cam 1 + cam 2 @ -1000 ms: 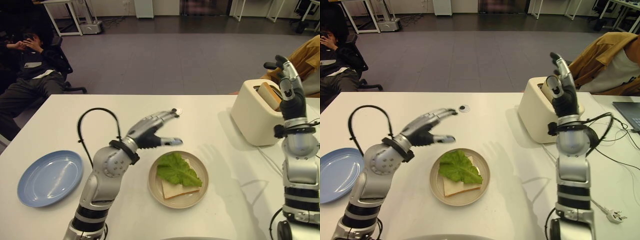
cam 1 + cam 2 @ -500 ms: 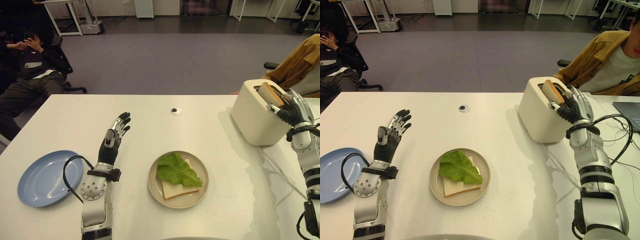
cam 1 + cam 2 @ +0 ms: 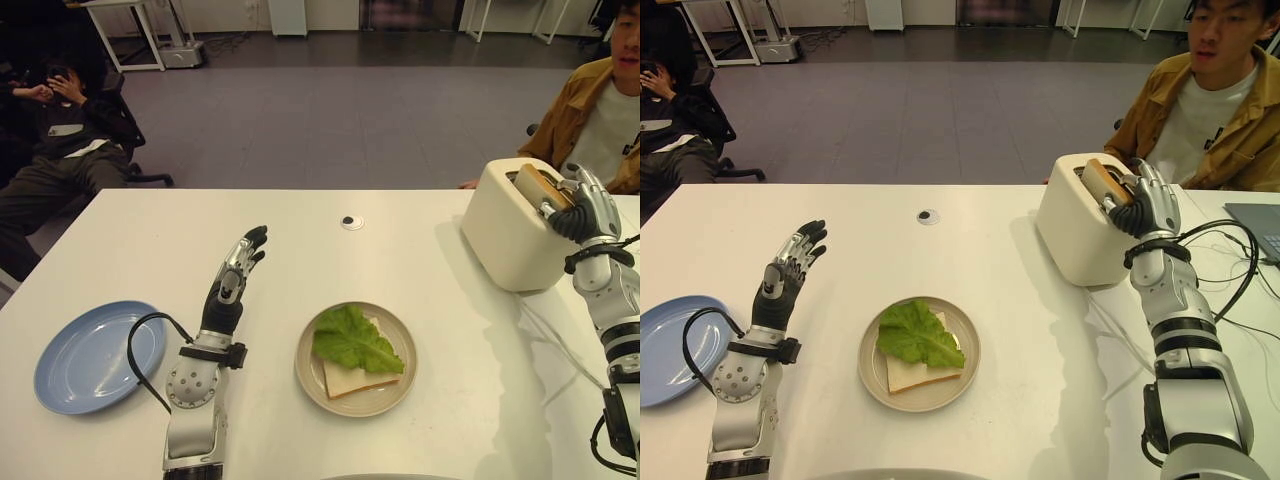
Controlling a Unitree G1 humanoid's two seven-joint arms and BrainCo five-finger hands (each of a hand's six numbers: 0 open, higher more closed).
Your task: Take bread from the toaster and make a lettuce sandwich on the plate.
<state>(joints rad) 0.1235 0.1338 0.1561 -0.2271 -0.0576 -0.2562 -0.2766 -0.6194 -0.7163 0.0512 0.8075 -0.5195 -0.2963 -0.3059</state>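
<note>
A cream toaster (image 3: 510, 245) stands at the table's right rear with a toasted bread slice (image 3: 534, 186) sticking up out of its slot. My right hand (image 3: 1150, 203) is at the toaster's top, its fingers curled around that slice. In the middle sits a beige plate (image 3: 391, 399) holding a white bread slice (image 3: 350, 380) with a green lettuce leaf (image 3: 352, 340) on top. My left hand (image 3: 233, 279) is held roughly level left of the plate, open and holding nothing.
A blue plate (image 3: 98, 355) lies at the left edge. Cables (image 3: 1110, 320) trail over the table right of the toaster, and a laptop corner (image 3: 1262, 226) shows at the far right. A person sits just behind the toaster.
My left hand drew back from above the beige plate to its left and now points forward. My right hand came down from above the toaster onto the bread slice.
</note>
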